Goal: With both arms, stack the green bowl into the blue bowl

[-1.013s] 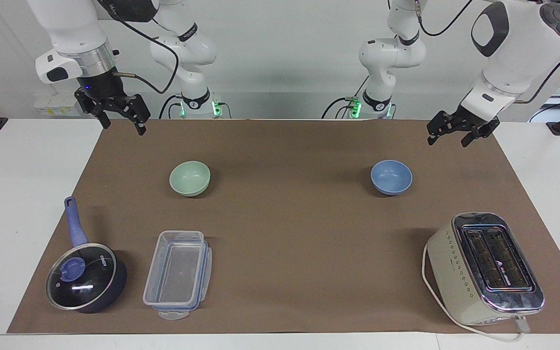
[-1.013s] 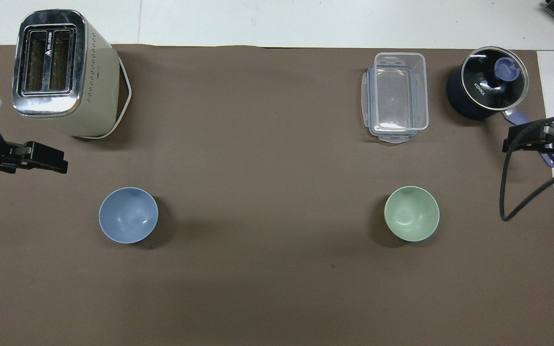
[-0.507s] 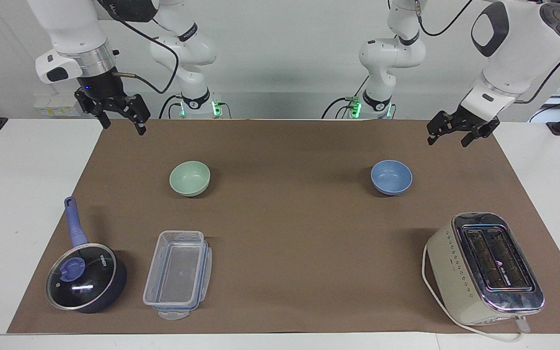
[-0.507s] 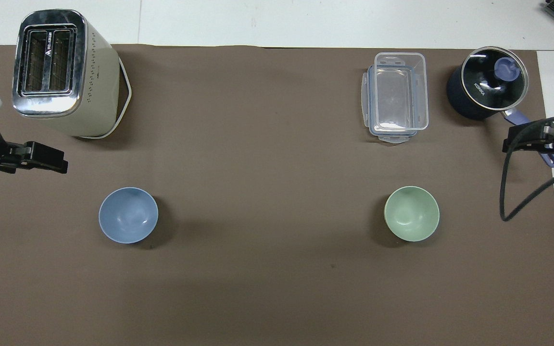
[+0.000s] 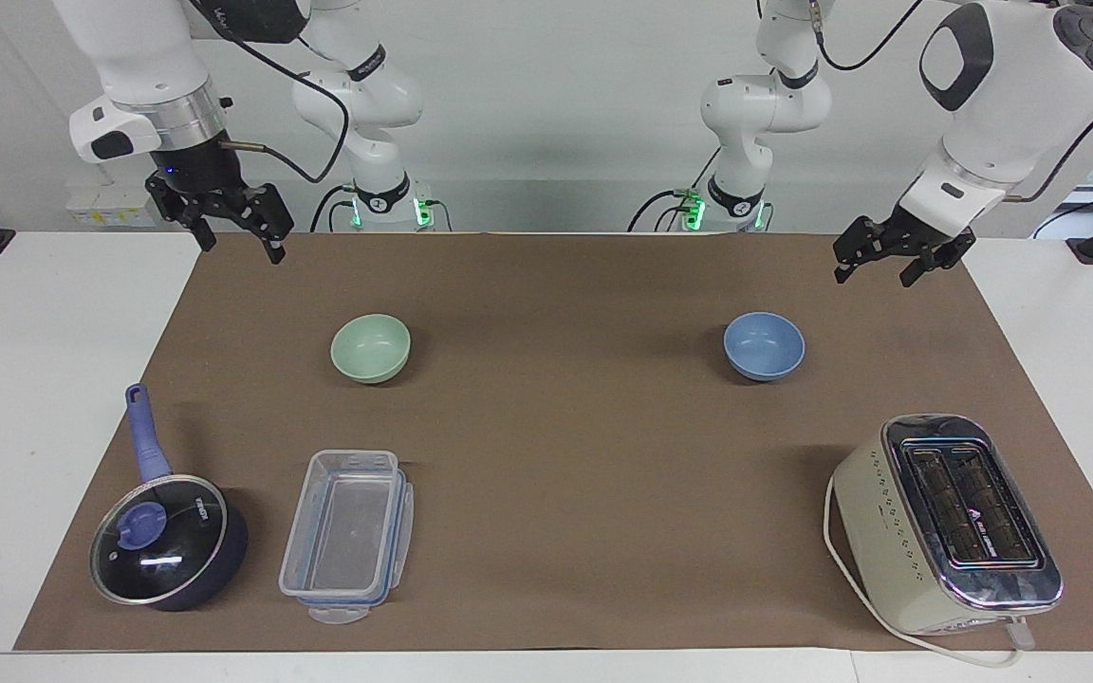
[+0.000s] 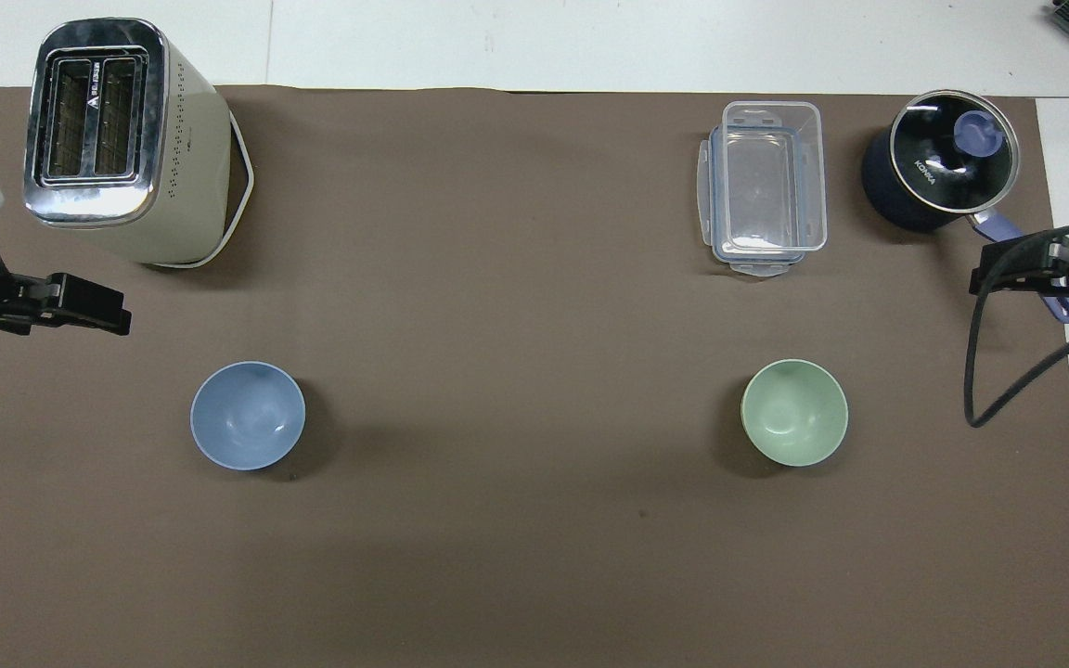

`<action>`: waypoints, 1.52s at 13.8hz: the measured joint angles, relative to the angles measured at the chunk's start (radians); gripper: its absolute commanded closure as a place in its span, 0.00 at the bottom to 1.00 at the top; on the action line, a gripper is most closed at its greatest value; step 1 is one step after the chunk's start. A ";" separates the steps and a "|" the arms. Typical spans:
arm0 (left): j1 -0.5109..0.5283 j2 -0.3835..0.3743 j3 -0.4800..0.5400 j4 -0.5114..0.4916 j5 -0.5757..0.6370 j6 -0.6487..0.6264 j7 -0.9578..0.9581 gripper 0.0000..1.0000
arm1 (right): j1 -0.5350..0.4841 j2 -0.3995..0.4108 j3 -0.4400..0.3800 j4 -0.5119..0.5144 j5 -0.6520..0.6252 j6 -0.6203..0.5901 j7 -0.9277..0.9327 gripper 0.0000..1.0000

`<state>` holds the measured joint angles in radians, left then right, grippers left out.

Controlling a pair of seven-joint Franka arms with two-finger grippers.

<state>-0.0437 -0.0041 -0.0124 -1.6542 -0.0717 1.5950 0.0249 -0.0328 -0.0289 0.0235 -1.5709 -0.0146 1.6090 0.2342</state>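
The pale green bowl [image 5: 371, 347] [image 6: 794, 412] sits upright and empty on the brown mat toward the right arm's end of the table. The blue bowl [image 5: 764, 345] [image 6: 248, 415] sits upright and empty toward the left arm's end, level with the green one. My right gripper [image 5: 241, 250] [image 6: 985, 274] hangs open in the air over the mat's corner by its own base, apart from the green bowl. Over the mat's edge at the other end, my left gripper [image 5: 874, 278] [image 6: 112, 315] is also open and holds nothing.
A dark pot with a glass lid and blue handle [image 5: 167, 550] and a clear plastic container [image 5: 347, 536] stand farther from the robots than the green bowl. A cream toaster [image 5: 945, 526] with its cord stands farther out than the blue bowl. The brown mat [image 5: 556, 455] covers the table.
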 measured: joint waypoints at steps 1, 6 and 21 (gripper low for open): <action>0.000 0.000 0.000 0.000 0.000 0.000 0.000 0.00 | 0.000 0.000 0.000 0.000 0.000 0.000 0.000 0.00; 0.000 0.000 0.000 0.000 0.000 0.000 0.000 0.00 | 0.000 0.000 0.000 0.000 0.000 0.000 0.000 0.00; 0.002 0.000 0.004 0.000 0.000 0.000 0.000 0.00 | 0.000 0.000 0.000 0.000 0.000 0.000 0.000 0.00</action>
<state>-0.0416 -0.0040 -0.0086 -1.6541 -0.0718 1.5949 0.0249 -0.0328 -0.0289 0.0234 -1.5709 -0.0146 1.6090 0.2340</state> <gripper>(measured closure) 0.000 0.000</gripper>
